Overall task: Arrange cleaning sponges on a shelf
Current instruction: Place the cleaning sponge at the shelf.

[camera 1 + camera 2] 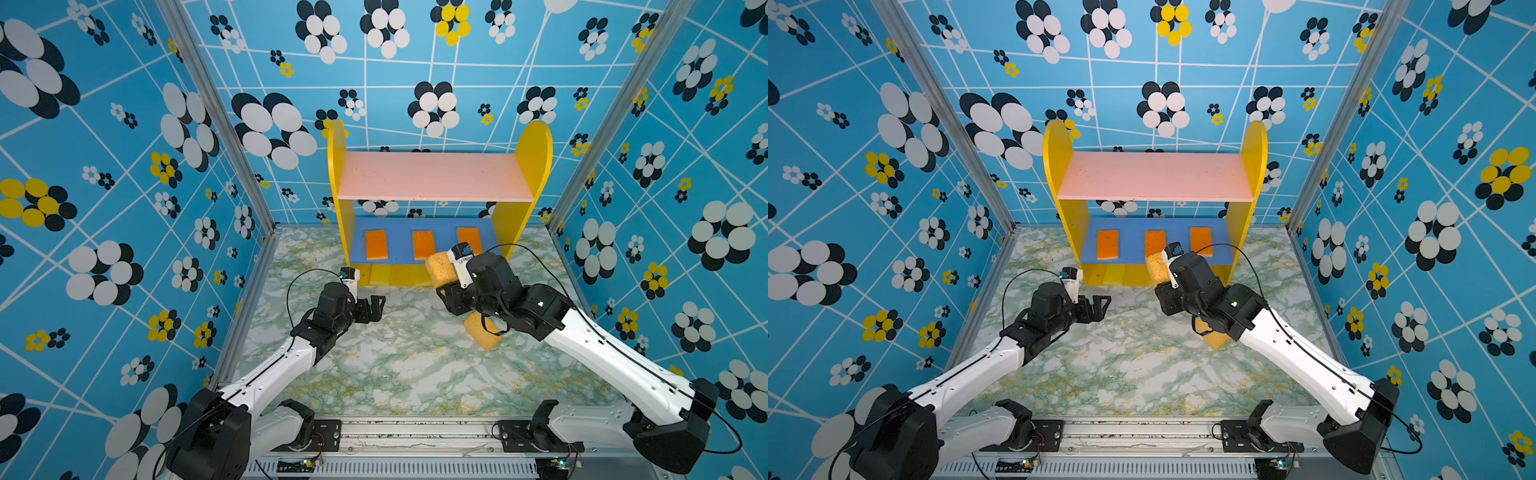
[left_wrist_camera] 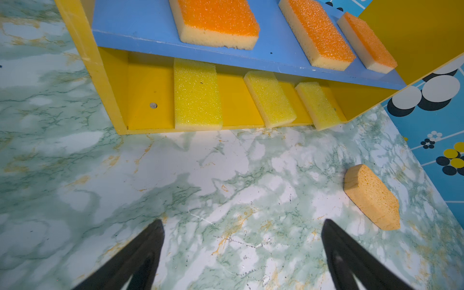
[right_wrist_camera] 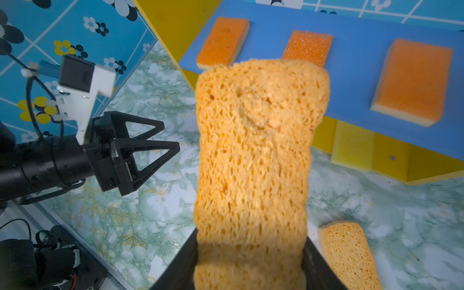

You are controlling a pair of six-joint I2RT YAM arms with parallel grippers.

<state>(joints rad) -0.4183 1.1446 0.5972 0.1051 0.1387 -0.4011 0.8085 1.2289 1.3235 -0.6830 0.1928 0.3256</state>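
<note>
The shelf [image 1: 530, 166] stands at the back of the table. Three orange sponges [image 1: 376, 245] lie in a row on its blue middle board [image 2: 140, 27], and three yellow sponges [image 2: 197, 95] lie on its yellow base. Its pink top board [image 1: 432, 174] is bare. My right gripper [image 3: 251, 241] is shut on a thick tan porous sponge [image 3: 253, 150], held above the table just in front of the shelf's right half [image 1: 440, 268]. A second tan sponge [image 1: 482, 332] lies on the table under the right arm. My left gripper [image 1: 376, 307] hovers open in front of the shelf's left half, holding nothing.
The marble-patterned table [image 1: 395, 374] is boxed in by blue flowered walls [image 1: 124, 208] on three sides. The loose tan sponge [image 2: 371, 198] lies right of the table's middle. Both arm bases sit on a rail [image 1: 415, 432] along the front edge.
</note>
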